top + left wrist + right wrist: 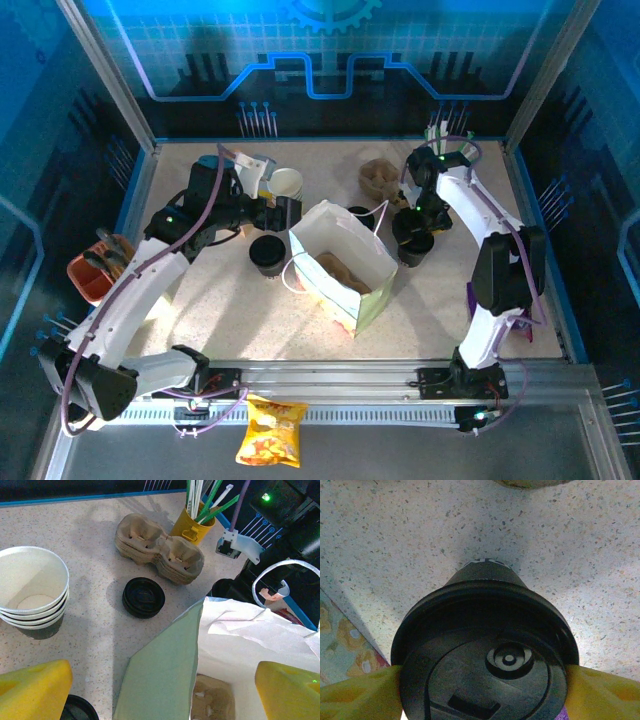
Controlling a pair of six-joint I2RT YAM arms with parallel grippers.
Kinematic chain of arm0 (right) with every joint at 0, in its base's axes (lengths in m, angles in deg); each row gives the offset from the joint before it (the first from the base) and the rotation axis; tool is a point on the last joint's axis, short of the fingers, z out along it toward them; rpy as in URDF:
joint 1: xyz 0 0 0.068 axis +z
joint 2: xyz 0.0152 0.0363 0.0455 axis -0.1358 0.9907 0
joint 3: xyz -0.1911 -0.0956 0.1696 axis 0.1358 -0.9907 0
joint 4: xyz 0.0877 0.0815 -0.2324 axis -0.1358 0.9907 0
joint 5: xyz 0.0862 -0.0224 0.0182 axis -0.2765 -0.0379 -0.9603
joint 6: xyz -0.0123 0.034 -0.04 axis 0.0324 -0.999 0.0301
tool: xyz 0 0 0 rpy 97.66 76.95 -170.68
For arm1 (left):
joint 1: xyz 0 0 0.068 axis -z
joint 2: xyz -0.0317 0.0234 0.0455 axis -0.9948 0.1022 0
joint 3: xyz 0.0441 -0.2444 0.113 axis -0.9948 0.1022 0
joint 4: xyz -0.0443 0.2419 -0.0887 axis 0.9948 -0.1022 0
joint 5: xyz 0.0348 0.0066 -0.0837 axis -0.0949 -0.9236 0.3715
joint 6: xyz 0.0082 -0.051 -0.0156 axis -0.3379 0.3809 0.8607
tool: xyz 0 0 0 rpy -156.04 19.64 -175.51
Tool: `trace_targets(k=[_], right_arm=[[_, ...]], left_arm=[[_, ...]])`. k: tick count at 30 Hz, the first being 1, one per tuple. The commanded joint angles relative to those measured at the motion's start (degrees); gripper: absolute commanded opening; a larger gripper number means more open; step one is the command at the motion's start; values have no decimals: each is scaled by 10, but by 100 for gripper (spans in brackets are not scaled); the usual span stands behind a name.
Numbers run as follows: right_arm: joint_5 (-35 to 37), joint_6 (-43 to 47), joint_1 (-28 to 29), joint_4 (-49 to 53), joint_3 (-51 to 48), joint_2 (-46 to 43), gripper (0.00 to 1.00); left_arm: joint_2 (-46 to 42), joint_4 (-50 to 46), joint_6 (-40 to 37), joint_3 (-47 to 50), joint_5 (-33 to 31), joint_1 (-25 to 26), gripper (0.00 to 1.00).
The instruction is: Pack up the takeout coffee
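Right of paper bag (350, 300): our takeout coffee (485, 630), standing upright.
Right gripper (482, 680): we're closing on its lid rim.
Left gripper (285, 212): released.
Handling: likely light, crushable, slick lid; we'd hold the wall below.

Bright overhead light, soft shadows (close-ups blurred)

Speckled table (220, 300) bears paper bag (345, 270), stacked cups (32, 597), black lids (143, 597), pulp carriers (159, 550), lidded cup (485, 655)
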Motion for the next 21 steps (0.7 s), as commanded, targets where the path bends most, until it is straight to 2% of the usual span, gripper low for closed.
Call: trace_targets(k=[1, 21], right_arm=[[9, 7, 9, 17, 13, 9, 79], [16, 5, 12, 10, 8, 12, 72]], left_arm=[[-2, 10, -13, 8, 7, -4, 95], [-4, 12, -12, 11, 8, -4, 95]])
